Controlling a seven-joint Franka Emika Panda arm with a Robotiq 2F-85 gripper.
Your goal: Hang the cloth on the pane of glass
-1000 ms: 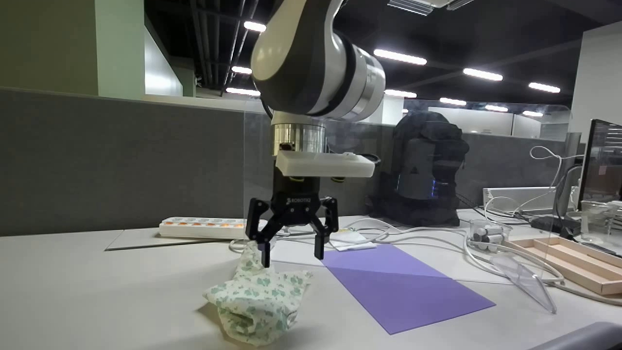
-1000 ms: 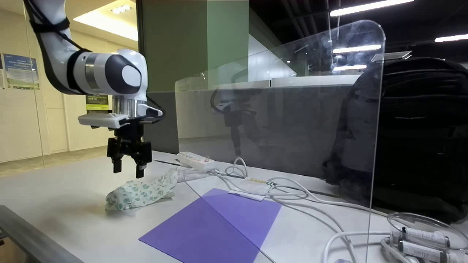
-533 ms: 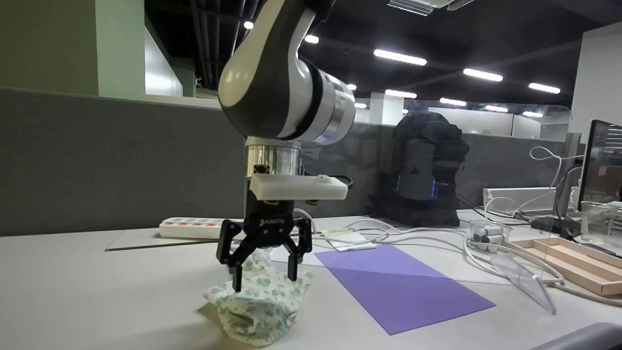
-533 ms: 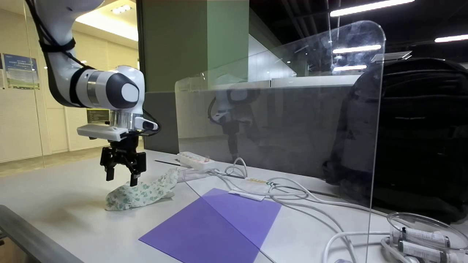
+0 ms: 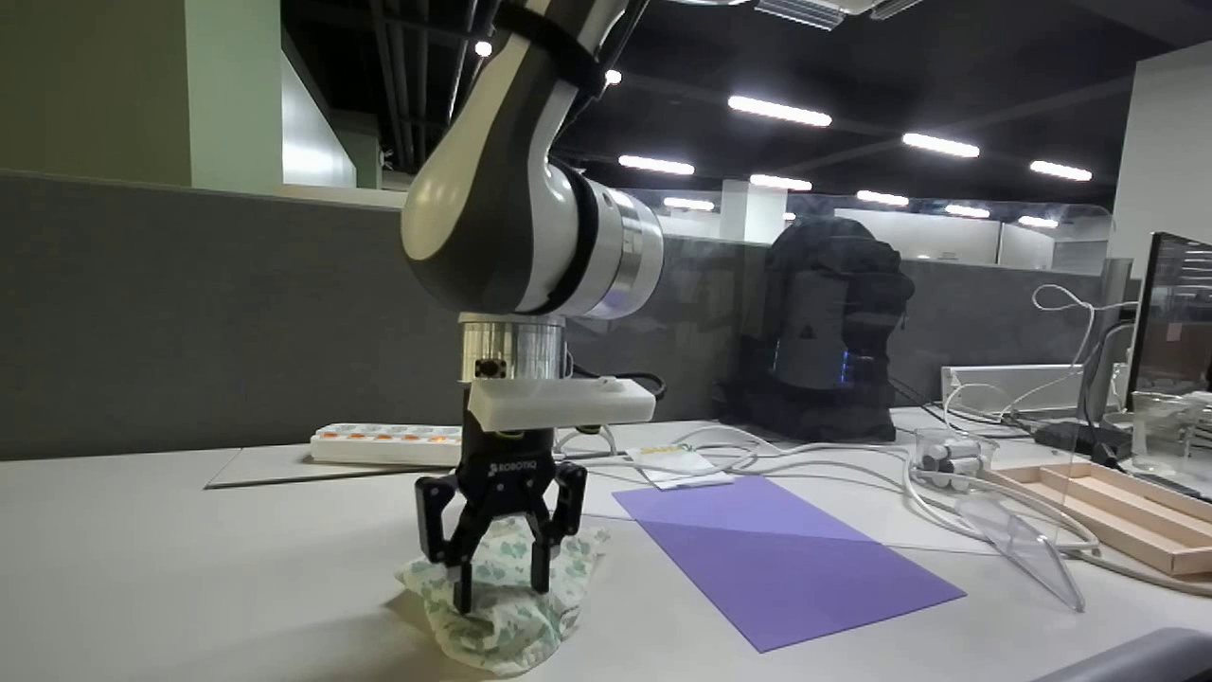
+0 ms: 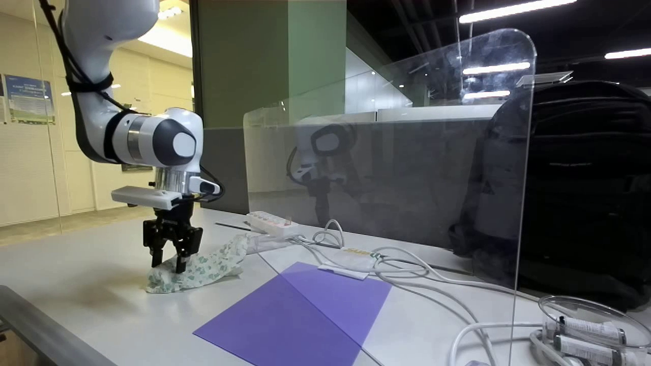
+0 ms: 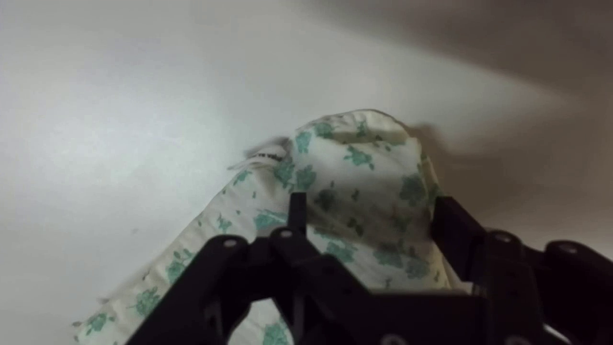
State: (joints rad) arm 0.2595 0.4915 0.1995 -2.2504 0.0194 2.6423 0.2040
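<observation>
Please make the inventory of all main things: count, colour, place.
Table: one, white, foreground
Partition: one, grey, behind table
Cloth: one, white and green, on table
Sheet: one, purple, on table
Pane of glass: one, clear, upright over sheet
Power strip: one, white, near partition
Cables: several, white, near sheet
Packet: one, white, at sheet's edge
Backpack: one, black, before partition
Container of cylinders: one, clear, on table
Tray: one, beige, near container
Monitor: one, dark, near tray
Arm: one, white and black, above cloth
Gripper: one, black, open, at cloth

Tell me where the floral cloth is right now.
In both exterior views, the floral cloth lies crumpled on the table, left of the purple sheet, with the open hand over it.
</observation>
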